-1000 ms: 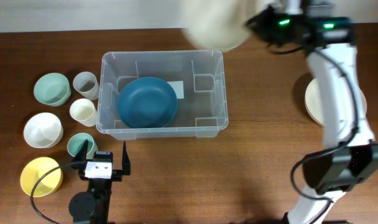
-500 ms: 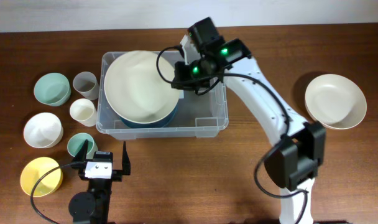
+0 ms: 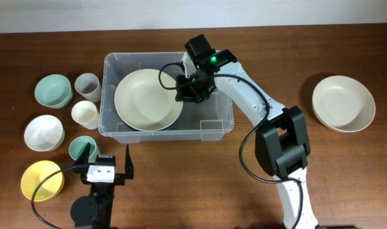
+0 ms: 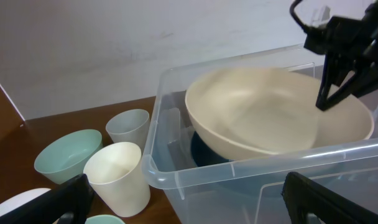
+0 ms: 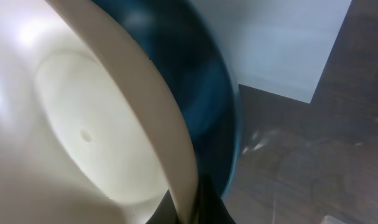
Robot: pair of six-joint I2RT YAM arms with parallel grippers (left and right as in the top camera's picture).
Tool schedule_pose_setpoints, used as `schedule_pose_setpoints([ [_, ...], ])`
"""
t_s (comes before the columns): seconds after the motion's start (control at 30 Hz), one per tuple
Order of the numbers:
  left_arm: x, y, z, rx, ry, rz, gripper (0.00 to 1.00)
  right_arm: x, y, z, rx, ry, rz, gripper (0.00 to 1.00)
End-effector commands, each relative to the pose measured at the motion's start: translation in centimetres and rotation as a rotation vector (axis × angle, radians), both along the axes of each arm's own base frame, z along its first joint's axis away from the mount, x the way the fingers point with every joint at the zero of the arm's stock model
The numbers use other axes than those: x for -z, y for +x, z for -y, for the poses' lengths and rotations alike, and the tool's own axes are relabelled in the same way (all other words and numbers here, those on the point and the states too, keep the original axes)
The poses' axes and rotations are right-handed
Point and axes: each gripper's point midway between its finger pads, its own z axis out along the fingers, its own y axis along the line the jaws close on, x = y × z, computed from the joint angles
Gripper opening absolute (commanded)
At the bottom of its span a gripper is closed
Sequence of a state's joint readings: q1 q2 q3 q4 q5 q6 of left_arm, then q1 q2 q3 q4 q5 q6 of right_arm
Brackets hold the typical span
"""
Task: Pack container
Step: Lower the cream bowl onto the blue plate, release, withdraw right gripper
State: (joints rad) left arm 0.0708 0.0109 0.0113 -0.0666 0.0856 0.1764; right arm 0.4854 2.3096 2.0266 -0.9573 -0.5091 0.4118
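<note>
The container [image 3: 209,124] is a clear plastic bin at the table's middle back. Inside it a large cream bowl [image 3: 147,100] lies over a dark blue bowl [image 5: 204,106], which the overhead view almost hides. My right gripper [image 3: 183,90] reaches into the bin from the right and is shut on the cream bowl's right rim [image 5: 176,155]. In the right wrist view its fingertips pinch that rim at the bottom edge, and the bin's white label [image 5: 295,43] shows beyond. My left gripper [image 3: 106,163] is open in front of the bin's left corner, holding nothing.
Left of the bin stand a green bowl [image 3: 53,90], a grey cup [image 3: 87,84], a cream cup [image 3: 85,113], a white bowl [image 3: 44,132], a small teal cup [image 3: 83,147] and a yellow bowl [image 3: 42,180]. Another cream bowl [image 3: 343,103] sits far right.
My right arm swung in from the upper right and lowered the cream bowl into the container, over the blue bowl. The left arm has not moved.
</note>
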Motion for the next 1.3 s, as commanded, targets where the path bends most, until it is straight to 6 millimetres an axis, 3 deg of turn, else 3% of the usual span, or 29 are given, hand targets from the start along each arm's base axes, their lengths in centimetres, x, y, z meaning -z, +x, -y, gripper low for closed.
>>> schedule_pose_setpoints([
  [0.0, 0.1, 0.0, -0.2, -0.009, 0.012, -0.003, 1.0, 0.3, -0.2, -0.4, -0.012, 0.006, -0.005, 0.04],
  [0.2, 0.1, 0.0, -0.2, -0.009, 0.012, -0.003, 1.0, 0.4, -0.2, -0.5, -0.013, 0.007, -0.004, 0.11],
  [0.63, 0.1, 0.0, -0.2, -0.009, 0.012, -0.003, 1.0, 0.1, -0.6, -1.1, -0.029, 0.053, -0.025, 0.09],
  [0.77, 0.1, 0.0, -0.2, -0.009, 0.012, -0.003, 1.0, 0.1, -0.6, -1.1, -0.03, 0.052, -0.025, 0.14],
  [0.87, 0.1, 0.0, -0.2, -0.009, 0.012, -0.003, 1.0, 0.1, -0.6, -1.1, -0.029, 0.053, -0.025, 0.32],
  [0.97, 0.1, 0.0, -0.2, -0.009, 0.012, -0.003, 1.0, 0.1, -0.6, -1.1, -0.029, 0.052, -0.025, 0.61],
  [1.03, 0.1, 0.0, -0.2, -0.009, 0.012, -0.003, 1.0, 0.1, -0.6, -1.1, -0.029, 0.052, -0.026, 0.71],
  [1.17, 0.1, 0.0, -0.2, -0.009, 0.012, -0.003, 1.0, 0.4, -0.1, -0.4, -0.014, 0.008, 0.002, 0.78],
  [1.27, 0.1, 0.0, -0.2, -0.009, 0.012, -0.003, 1.0, -0.7, 1.1, 0.9, -0.004, -0.075, 0.089, 0.8],
])
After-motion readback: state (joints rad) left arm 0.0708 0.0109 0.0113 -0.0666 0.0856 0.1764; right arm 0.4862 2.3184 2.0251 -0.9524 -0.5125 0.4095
